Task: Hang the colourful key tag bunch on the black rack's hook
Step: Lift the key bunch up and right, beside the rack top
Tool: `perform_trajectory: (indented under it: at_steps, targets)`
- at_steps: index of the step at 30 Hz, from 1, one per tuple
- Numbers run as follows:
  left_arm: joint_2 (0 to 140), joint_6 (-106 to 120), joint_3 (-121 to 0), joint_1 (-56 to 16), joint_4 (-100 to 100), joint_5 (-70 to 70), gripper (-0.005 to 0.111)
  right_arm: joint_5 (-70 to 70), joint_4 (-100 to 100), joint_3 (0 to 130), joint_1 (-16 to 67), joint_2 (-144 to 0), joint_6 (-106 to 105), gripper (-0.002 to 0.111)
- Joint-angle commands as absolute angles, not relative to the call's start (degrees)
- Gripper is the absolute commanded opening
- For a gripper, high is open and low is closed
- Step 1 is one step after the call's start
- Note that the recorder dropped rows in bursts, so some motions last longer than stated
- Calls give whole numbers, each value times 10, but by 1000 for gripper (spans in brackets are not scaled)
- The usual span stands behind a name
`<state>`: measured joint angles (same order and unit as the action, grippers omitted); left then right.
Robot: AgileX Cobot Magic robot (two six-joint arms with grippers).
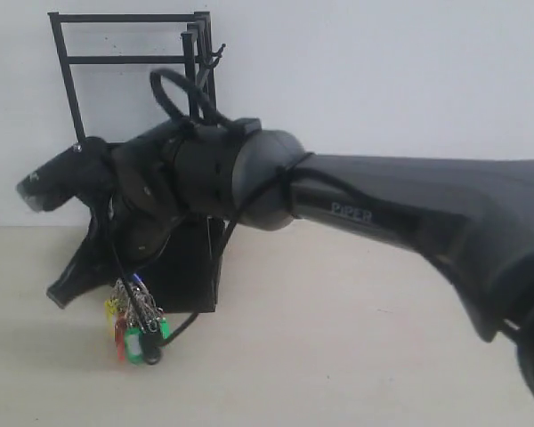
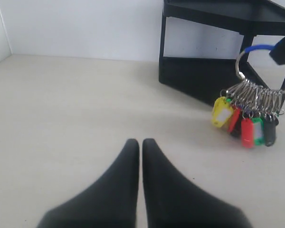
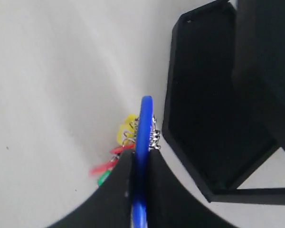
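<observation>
My right gripper (image 3: 141, 154) is shut on the blue loop (image 3: 144, 123) of the colourful key tag bunch (image 1: 137, 331). The yellow, red, green and black tags (image 2: 247, 124) hang from metal rings just over the tabletop, in front of the black rack's (image 1: 129, 60) lower tray (image 3: 213, 118). The hook (image 1: 218, 55) juts from the rack's top right corner post, well above the bunch. In the exterior view my right arm (image 1: 383, 213) reaches across to the left and hides the rack's middle. My left gripper (image 2: 140, 142) is shut and empty, well above bare table, left of the bunch.
A white wall stands behind the rack. The beige tabletop (image 2: 61, 109) spreads out to the left of the rack and bunch. The rack's lower tray (image 2: 199, 76) sits on the table right behind the hanging tags.
</observation>
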<state>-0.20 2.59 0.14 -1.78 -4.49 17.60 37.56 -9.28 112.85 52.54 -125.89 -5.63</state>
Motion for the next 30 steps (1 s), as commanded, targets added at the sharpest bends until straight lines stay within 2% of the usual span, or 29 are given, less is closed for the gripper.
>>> perform_trajectory:
  at_steps: [1, 5, 10, 14, 20, 23, 26, 30]
  targets:
    - [0, 26, 0, -16, -46, 170, 4, 391, -93, 1133, 524, -1214, 41, 0]
    - [0, 26, 0, -16, -46, 170, 4, 421, -91, 1133, 525, -1185, 70, 0]
    - [0, 26, 0, -16, -46, 170, 4, 525, -106, 1130, 525, -1141, 35, 0]
    - [0, 26, 0, -16, -46, 170, 4, 512, -120, 1082, 525, -1080, 35, 0]
    - [0, 26, 0, -16, -46, 170, 4, 422, -222, 935, 525, -950, 150, 0]
    - [0, 26, 0, -16, -46, 170, 4, 322, -366, 830, 518, -882, 354, 0]
    - [0, 26, 0, -16, -46, 170, 4, 185, -490, 744, 481, -847, 557, 0]
    - [0, 26, 0, -16, -46, 170, 4, 142, -486, 722, 424, -848, 624, 0]
